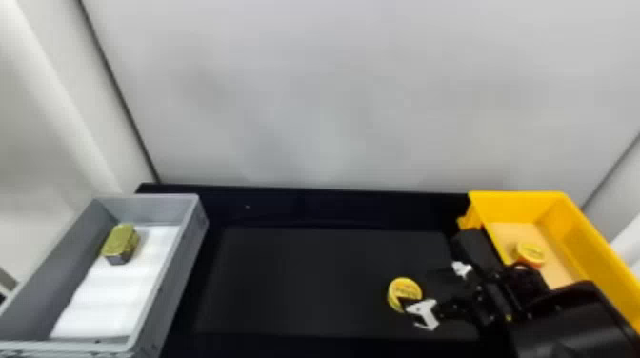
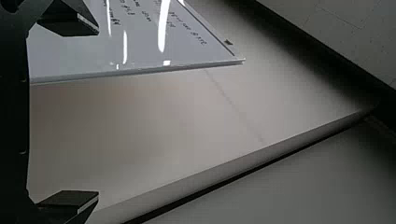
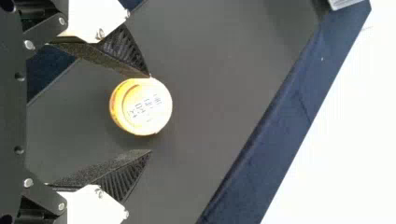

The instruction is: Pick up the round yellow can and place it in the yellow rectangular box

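The round yellow can (image 1: pixel 404 287) lay at the right gripper's (image 1: pixel 415 288) nine o'clock, nearer one fingertip; its fingers stood wide apart, gripping nothing.

Ahead of us in the head view stands a broad, pale grey wall (image 1: pixel 324 95), softly and unevenly lit, with a dark seam (image 1: pixel 114 85) slanting down its left side to a lighter side panel (image 1: pixel 57 109), and at its foot we see a black table (image 1: pixel 333 204) with a dark grey mat (image 1: pixel 305 285) on top. In the left wrist view we find a glossy whiteboard (image 2: pixel 140 46) bearing handwriting and bright streaks of reflected light, next to a smooth pale surface (image 2: pixel 163 121), with speckled tiles (image 2: pixel 350 32) beyond.
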Tool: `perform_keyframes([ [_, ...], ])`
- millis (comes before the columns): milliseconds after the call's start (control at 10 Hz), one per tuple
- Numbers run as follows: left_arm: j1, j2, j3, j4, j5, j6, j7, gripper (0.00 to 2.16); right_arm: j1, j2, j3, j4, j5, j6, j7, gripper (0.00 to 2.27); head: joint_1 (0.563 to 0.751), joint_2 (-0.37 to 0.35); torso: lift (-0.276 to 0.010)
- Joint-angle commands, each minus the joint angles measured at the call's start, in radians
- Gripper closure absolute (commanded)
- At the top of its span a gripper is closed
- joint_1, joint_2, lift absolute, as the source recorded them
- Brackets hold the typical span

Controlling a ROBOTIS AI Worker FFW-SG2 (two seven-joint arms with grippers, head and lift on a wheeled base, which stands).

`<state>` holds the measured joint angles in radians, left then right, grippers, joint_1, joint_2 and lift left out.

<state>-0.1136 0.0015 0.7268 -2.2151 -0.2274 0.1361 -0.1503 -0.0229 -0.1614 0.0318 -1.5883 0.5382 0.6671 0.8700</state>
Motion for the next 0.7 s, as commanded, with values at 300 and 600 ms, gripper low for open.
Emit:
perform_keyframes([
  [300, 0.000, -0.004, 0.002, 0.000, 0.000, -0.003, 0.000, 0.05, 0.005, 0.005, 0.020, 0.079, -0.082, -0.069, -0.063, 0.29, 0.686, 0.014, -0.055],
  [600, 0.002, -0.004, 0.002, 0.000, 0.002, -0.003, 0.000, 0.05, -0.005, 0.005, 0.016, 0.105, -0.084, -0.082, -0.081, 0.29, 0.686, 0.014, -0.055],
])
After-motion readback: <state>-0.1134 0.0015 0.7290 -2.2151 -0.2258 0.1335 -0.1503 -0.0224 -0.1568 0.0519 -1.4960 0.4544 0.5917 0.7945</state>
